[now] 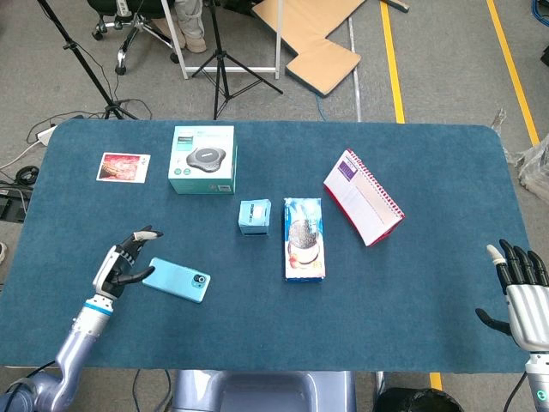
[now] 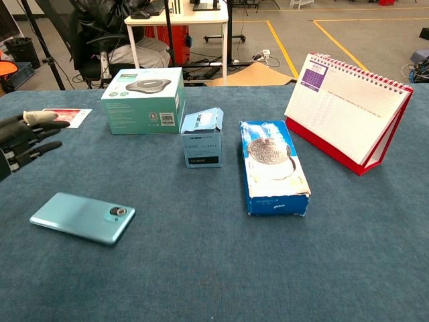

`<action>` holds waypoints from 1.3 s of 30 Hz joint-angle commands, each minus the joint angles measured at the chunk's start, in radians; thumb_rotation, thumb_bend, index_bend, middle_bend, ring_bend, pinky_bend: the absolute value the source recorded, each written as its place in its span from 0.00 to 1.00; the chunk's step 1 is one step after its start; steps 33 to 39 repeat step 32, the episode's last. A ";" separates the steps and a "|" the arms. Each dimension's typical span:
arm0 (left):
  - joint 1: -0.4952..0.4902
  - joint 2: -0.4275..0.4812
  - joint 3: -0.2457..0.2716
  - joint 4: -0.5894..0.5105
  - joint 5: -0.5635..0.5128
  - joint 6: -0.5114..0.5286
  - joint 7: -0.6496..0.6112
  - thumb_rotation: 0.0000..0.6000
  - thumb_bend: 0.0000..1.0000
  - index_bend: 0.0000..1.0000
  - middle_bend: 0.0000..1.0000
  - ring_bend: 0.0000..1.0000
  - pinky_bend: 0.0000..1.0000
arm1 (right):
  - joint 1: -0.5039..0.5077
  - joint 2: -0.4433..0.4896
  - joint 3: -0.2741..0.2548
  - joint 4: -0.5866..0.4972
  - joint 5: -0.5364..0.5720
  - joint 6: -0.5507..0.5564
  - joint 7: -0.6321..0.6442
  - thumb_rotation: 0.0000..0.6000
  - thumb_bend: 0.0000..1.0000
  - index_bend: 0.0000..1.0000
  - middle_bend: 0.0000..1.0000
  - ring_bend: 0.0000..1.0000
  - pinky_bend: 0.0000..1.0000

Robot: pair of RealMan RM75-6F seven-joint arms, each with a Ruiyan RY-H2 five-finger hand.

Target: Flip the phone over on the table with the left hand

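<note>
Phone (image 2: 82, 218) lies camera-side up; left robot hand (image 2: 23, 139) partly cropped.

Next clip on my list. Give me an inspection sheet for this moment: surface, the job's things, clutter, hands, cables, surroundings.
Surface: table covered in blue cloth.
Job's things: phone lies flat, camera side up, free of the hand.
Clutter: speaker box, small blue carton, snack box lying flat, desk calendar standing, photo card.
Hands: left hand open, just beside the phone's end, holding nothing; right hand open at the table's near right edge.
Cables: nothing seen on the table; a power strip with cords on the floor past its far left corner.
Surroundings: tripod legs, cardboard sheets, yellow floor lines.
</note>
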 commanded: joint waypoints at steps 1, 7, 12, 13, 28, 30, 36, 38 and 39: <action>0.015 0.067 -0.022 -0.051 0.013 0.071 0.200 0.68 0.00 0.31 0.23 0.00 0.00 | -0.001 0.001 -0.001 -0.002 -0.002 0.002 0.000 1.00 0.00 0.00 0.00 0.00 0.00; 0.028 0.168 -0.054 -0.156 0.018 0.146 0.704 1.00 0.00 0.31 0.23 0.00 0.00 | -0.004 0.005 -0.003 -0.009 -0.012 0.010 0.004 1.00 0.00 0.00 0.00 0.00 0.00; 0.069 0.224 -0.062 -0.264 0.010 0.217 1.103 1.00 0.00 0.30 0.22 0.00 0.00 | -0.006 0.010 -0.004 -0.012 -0.019 0.016 0.015 1.00 0.00 0.00 0.00 0.00 0.00; 0.075 0.233 -0.061 -0.274 0.011 0.227 1.147 1.00 0.00 0.29 0.21 0.00 0.00 | -0.007 0.010 -0.004 -0.012 -0.020 0.016 0.017 1.00 0.00 0.00 0.00 0.00 0.00; 0.203 0.355 0.010 -0.428 0.006 0.308 1.660 1.00 0.00 0.00 0.00 0.00 0.00 | -0.011 0.017 -0.005 -0.015 -0.030 0.024 0.035 1.00 0.00 0.00 0.00 0.00 0.00; 0.205 0.364 0.010 -0.438 -0.016 0.287 1.667 1.00 0.00 0.00 0.00 0.00 0.00 | -0.011 0.017 -0.005 -0.015 -0.031 0.024 0.034 1.00 0.00 0.00 0.00 0.00 0.00; 0.205 0.372 0.008 -0.450 -0.030 0.272 1.671 1.00 0.00 0.00 0.00 0.00 0.00 | -0.011 0.017 -0.005 -0.015 -0.031 0.025 0.033 1.00 0.00 0.00 0.00 0.00 0.00; 0.205 0.372 0.008 -0.450 -0.030 0.272 1.671 1.00 0.00 0.00 0.00 0.00 0.00 | -0.011 0.017 -0.005 -0.015 -0.031 0.025 0.033 1.00 0.00 0.00 0.00 0.00 0.00; 0.205 0.372 0.008 -0.450 -0.030 0.272 1.671 1.00 0.00 0.00 0.00 0.00 0.00 | -0.011 0.017 -0.005 -0.015 -0.031 0.025 0.033 1.00 0.00 0.00 0.00 0.00 0.00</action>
